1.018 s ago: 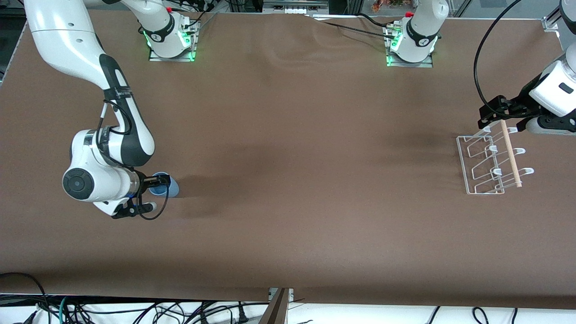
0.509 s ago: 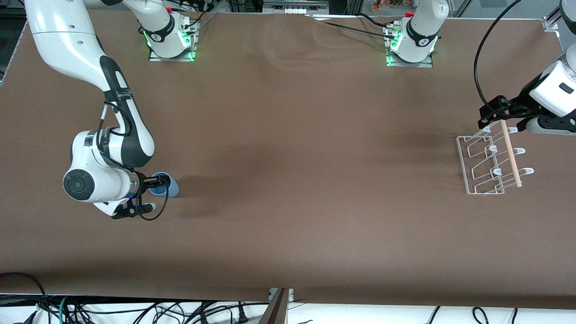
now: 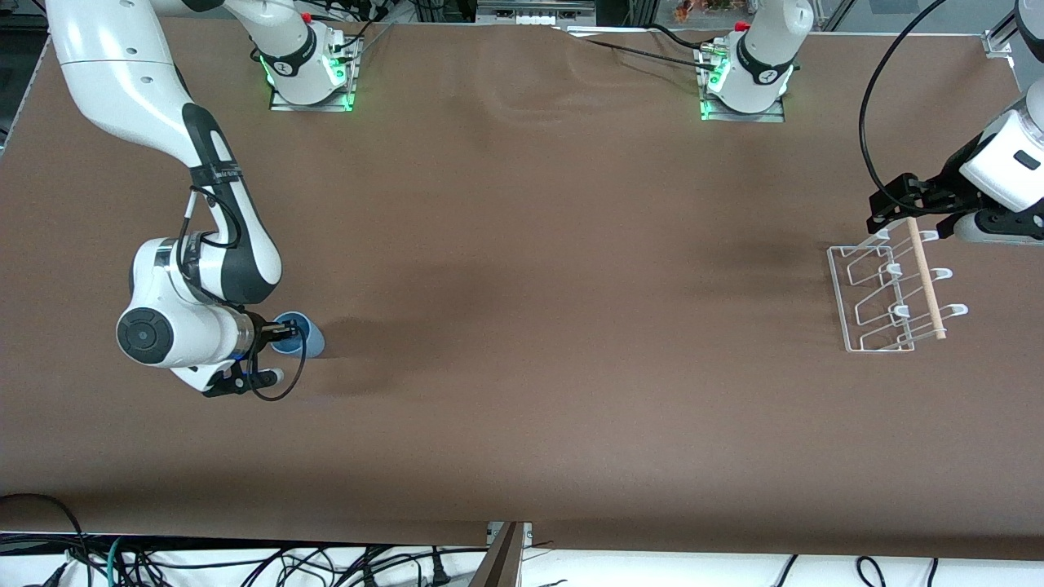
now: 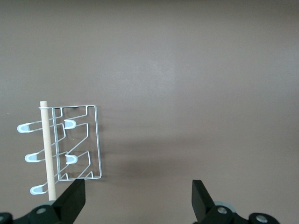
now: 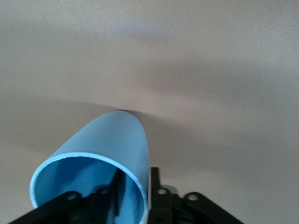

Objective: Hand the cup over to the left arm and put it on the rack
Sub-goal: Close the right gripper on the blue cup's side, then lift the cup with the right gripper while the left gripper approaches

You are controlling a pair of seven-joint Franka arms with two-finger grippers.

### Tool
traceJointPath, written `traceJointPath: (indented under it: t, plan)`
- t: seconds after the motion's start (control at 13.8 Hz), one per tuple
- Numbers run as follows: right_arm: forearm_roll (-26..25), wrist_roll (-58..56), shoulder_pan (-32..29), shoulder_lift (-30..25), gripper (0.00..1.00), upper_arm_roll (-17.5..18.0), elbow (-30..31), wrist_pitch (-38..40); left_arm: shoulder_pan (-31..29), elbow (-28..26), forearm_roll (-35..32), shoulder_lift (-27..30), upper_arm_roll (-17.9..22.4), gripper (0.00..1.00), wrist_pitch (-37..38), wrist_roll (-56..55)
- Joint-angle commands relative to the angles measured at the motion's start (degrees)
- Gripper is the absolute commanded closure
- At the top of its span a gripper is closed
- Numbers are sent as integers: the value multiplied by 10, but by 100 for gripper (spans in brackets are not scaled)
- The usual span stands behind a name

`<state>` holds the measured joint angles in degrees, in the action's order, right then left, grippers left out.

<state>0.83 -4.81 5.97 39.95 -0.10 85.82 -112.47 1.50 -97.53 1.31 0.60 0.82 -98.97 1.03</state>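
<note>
Front view: the small light-blue plastic tumbler, the cup (image 3: 298,335), stands upright on the brown cloth-covered table (image 3: 522,326) toward the right arm's end, with its open mouth up. The right end effector (image 3: 287,331) is down at the cup, reaching in from the side on the silver cylindrical wrist of the white right arm (image 3: 175,314). In the right wrist view its thin black fingers (image 5: 154,186) are closing on the cup's (image 5: 100,158) rim wall, one finger inside the mouth and the other by the outer surface, so it is about to grasp the cup. The cup's base rests on the table.

Well apart, toward the left arm's end of the table, sits the small white wire rack (image 3: 885,297) with a rectangular base, upright loops with rounded tips and a light wooden rod (image 3: 926,277) lying across them. The left end effector (image 3: 905,210) waits high in the air above the rack's edge that lies farther from the front camera. In the left wrist view its short wide black fingers (image 4: 72,201) stand spread wide with nothing between them, released, and the rack (image 4: 77,142) shows below on the table.
</note>
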Motion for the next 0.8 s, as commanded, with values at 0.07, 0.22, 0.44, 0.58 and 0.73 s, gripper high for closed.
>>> traceJointPath:
  t: [0.07,0.22,0.44,0.58,0.73]
  plan:
    - [-6,10,-2,7,100,3,-13,1,-5,10,1,-3,-3,0,3,3]
    - [-6,10,-2,7,100,3,-13,1,-5,11,1,-3,-3,0,3,2]
    - [-1,10,-2,3,100,3,-13,6,-4,11,1,-3,-6,0,3,3]
    - [13,10,-1,-3,100,5,-13,12,-4,11,2,-4,-6,0,3,6]
    - [63,10,-1,-21,100,5,-13,57,-4,11,8,-7,-12,0,3,29]
